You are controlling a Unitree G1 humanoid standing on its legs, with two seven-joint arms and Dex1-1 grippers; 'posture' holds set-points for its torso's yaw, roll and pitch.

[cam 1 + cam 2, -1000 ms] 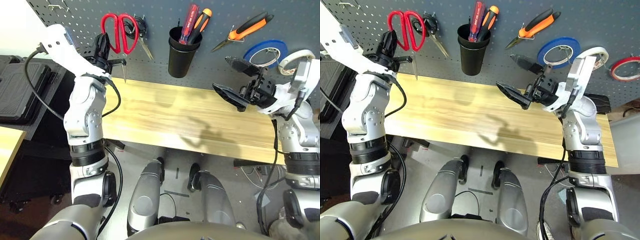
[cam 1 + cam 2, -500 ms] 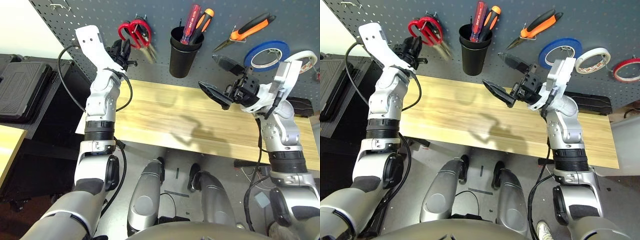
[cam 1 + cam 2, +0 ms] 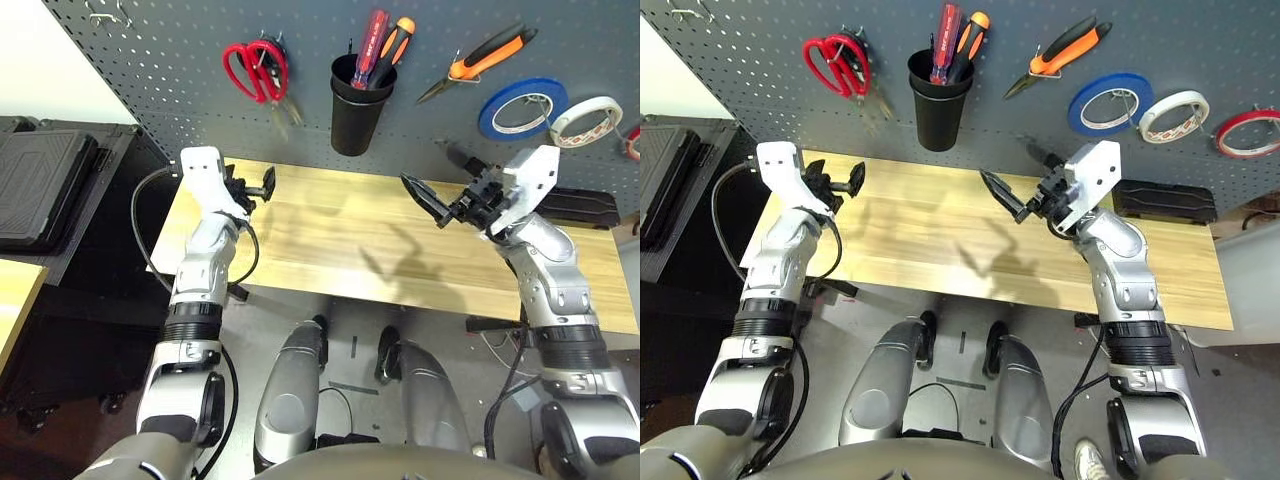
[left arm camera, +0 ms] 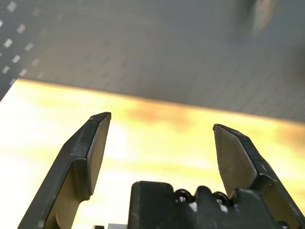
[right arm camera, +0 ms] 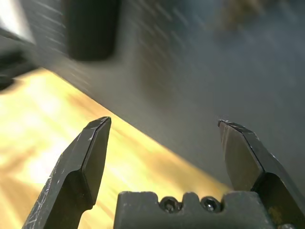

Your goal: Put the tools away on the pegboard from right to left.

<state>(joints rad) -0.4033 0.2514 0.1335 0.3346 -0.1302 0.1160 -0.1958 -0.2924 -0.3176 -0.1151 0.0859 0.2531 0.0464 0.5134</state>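
left eye view: red-handled scissors (image 3: 254, 68) hung on dark grey pegboard (image 3: 420, 120); both claws spread, empty below pegboard; best retreat level.

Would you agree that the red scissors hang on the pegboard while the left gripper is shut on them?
Not quite: the red scissors do hang on the pegboard, but the left gripper is open and empty, as the left wrist view shows.

Matt perforated pegboard (image 3: 180, 60); smooth light wood table (image 3: 330, 240); glossy black cup (image 3: 352, 115).
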